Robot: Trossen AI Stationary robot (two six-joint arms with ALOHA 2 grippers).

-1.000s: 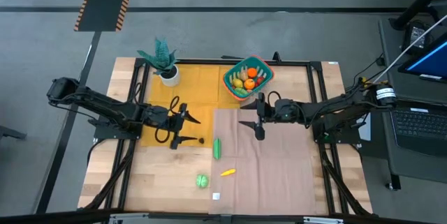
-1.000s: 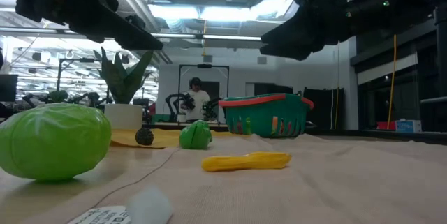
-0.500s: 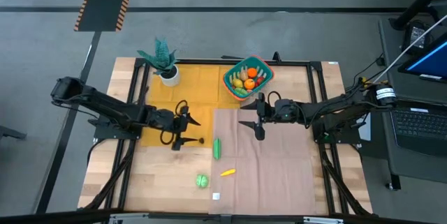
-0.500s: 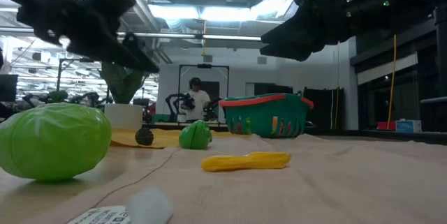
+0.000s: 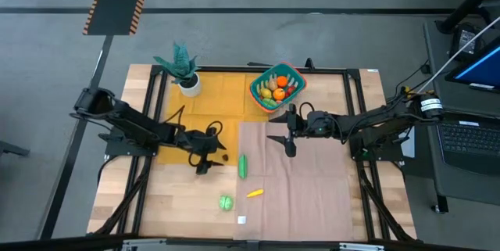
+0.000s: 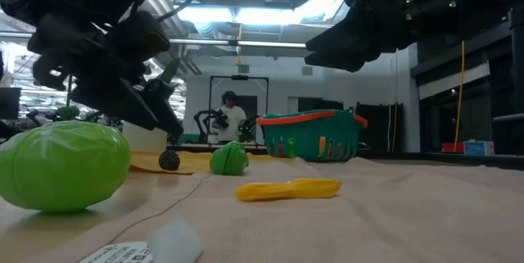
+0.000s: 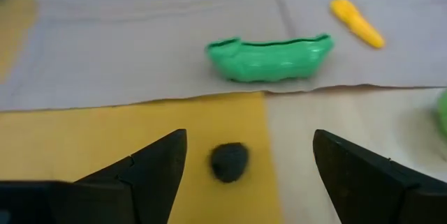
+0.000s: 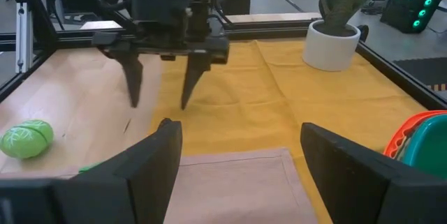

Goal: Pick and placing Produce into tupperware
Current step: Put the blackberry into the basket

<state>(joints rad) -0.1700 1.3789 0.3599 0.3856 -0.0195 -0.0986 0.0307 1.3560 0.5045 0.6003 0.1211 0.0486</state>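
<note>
A small dark ball (image 7: 229,161) lies on the yellow cloth (image 5: 187,106). My left gripper (image 7: 249,140) hangs open just over it, one finger on each side, touching nothing. Past it, a green pea pod (image 7: 269,58) and a yellow piece (image 7: 357,23) lie on the tan cloth (image 5: 301,181). A green cabbage (image 5: 226,202) rests on the bare wood near the front edge. The teal tupperware (image 5: 276,87) with its orange-red rim stands at the far middle and holds several pieces of produce. My right gripper (image 5: 286,134) hangs open above the tan cloth's far edge.
A teal potted plant (image 5: 183,67) in a white pot stands at the far left of the yellow cloth. A small white tag (image 5: 241,220) lies by the front edge. In the low view a person (image 6: 230,115) stands in the room behind the table.
My left gripper has come down, tipping its fingers further downward, until it hangs close over the dark ball. It has stayed open. My right arm has kept still.
</note>
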